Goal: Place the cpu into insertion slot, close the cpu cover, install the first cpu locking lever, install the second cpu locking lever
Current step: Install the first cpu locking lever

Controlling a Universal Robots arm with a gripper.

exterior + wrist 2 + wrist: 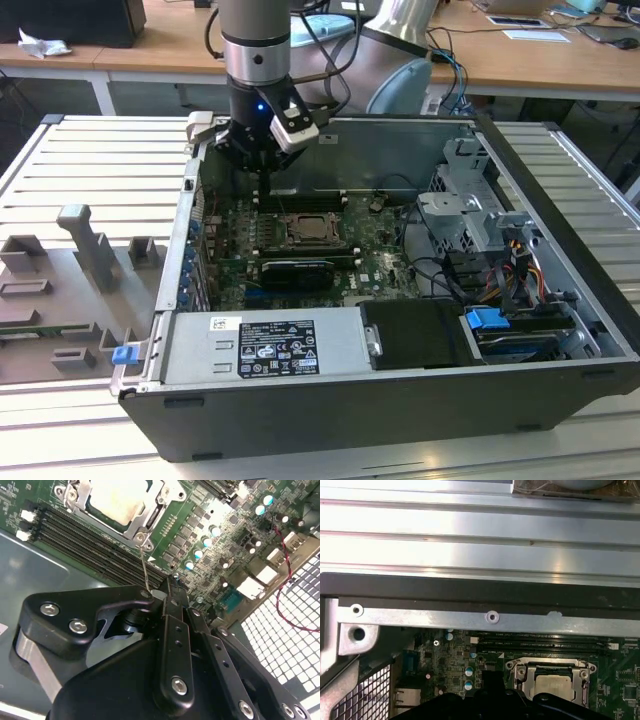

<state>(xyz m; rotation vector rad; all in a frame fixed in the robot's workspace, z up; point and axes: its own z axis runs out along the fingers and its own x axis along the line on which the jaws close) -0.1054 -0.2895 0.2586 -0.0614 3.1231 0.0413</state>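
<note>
The cpu (303, 231) (120, 500) (552, 684), a pale silvery square, lies flat in its socket on the green motherboard. The cpu cover (150, 516) (524, 672), a silvery frame, lies down around it. A thin wire locking lever (144, 565) runs from the socket's corner up to the gripper (264, 195) (171, 582) (490, 677). The gripper hangs inside the open case, just off the socket toward the back wall, with its black fingers drawn together. The lever's end meets the gripper's side; it is not pinched there.
Memory slots (90, 545) run beside the socket. A long black card (297, 270) lies in front of it. The power supply (260, 345), drive cage (470, 200) and cables (287, 580) crowd the case. The case's metal back wall (470, 592) is close by. Grey fixtures (90, 250) stand outside.
</note>
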